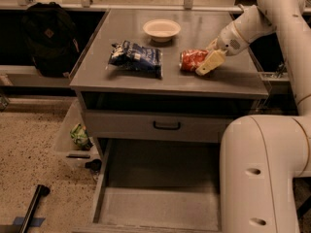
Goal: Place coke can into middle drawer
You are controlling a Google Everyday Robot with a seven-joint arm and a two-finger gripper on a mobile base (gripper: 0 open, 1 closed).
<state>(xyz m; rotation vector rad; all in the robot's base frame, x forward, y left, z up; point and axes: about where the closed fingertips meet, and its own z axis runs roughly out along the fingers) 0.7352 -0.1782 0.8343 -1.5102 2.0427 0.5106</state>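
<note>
Done: the middle drawer [160, 208] stands pulled out at 6 o'clock of the cabinet top [121, 81], its floor bare. Nothing has been placed in it yet.
Left: the coke can [192, 60] must be gripped, lifted off the top, carried toward 6 o'clock and set in the drawer. By my judgement the task is at its early, grasping step.
Backpack [48, 38]: black, soft fabric, slumped at 9 o'clock of the cabinet.
Snack bag [136, 58]: blue-and-white, crinkled foil, puffy, lying on the top.
Middle drawer: wide, shallow grey metal, flat floor, thin side walls.
Bowl [162, 29]: pale, round, smooth-rimmed, at 1 o'clock of the bag.
Drawer front [166, 125]: flat grey panel with a small black handle, closed, between the top and the open drawer.
Coke can: red with silver ends, thin metal and slightly dented. It lies on its side at 3 o'clock of the bag and would probably roll easily.
Gripper [206, 64]: cream, blocky hard plastic, touching the can's 4 o'clock end. I cannot tell whether it has a hold on the can.
Arm [277, 13]: smooth white rounded shells, reaching in from 3 o'clock.
</note>
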